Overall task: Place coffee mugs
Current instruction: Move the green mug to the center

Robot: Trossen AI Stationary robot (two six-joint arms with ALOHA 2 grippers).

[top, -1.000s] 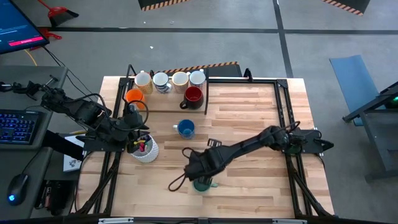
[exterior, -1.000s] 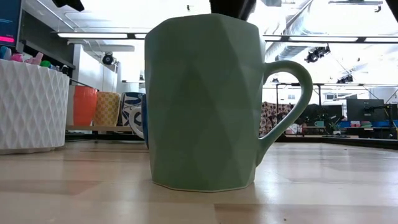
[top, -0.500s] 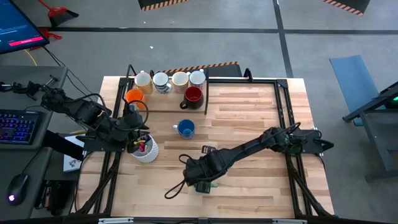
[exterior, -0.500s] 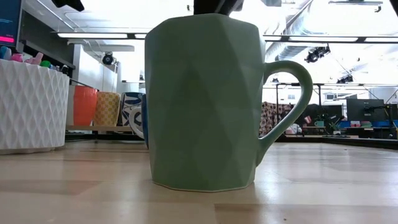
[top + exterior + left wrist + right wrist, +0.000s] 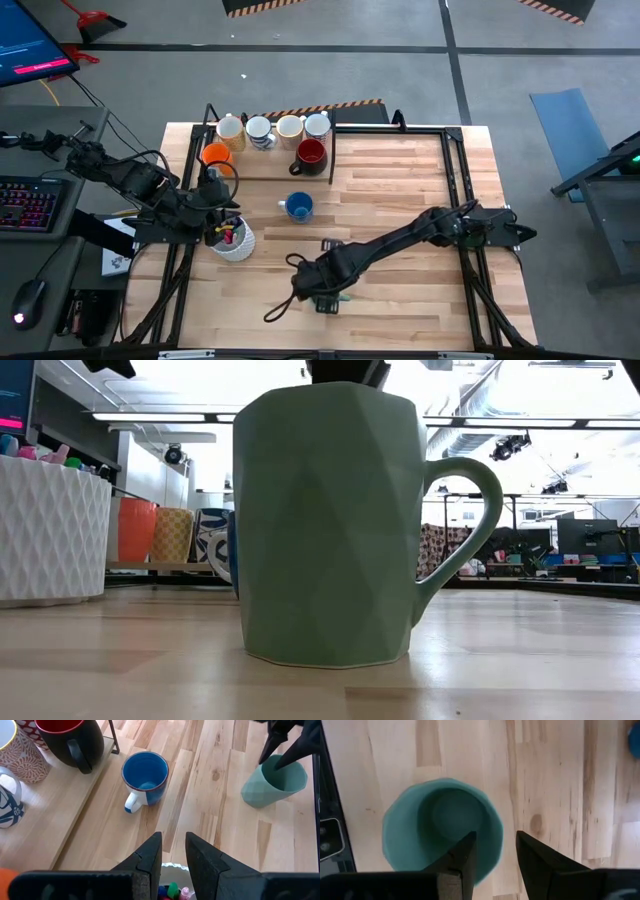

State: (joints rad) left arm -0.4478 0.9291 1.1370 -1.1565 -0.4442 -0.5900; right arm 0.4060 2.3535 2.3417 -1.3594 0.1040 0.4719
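Green mug (image 5: 328, 297) at lower centre is being straddled at its rim by the released right gripper (image 5: 492, 857); left gripper (image 5: 172, 851), slightly parted, is being held empty over the pen holder (image 5: 236, 242) at left

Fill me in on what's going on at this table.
The right gripper hangs open directly over the green mug, which stands upright on the wooden table, one finger above its mouth and one outside the rim; nothing is gripped yet. The left gripper waits above the white pen holder. The blue mug stands alone mid-table, and the other mugs sit at the back.
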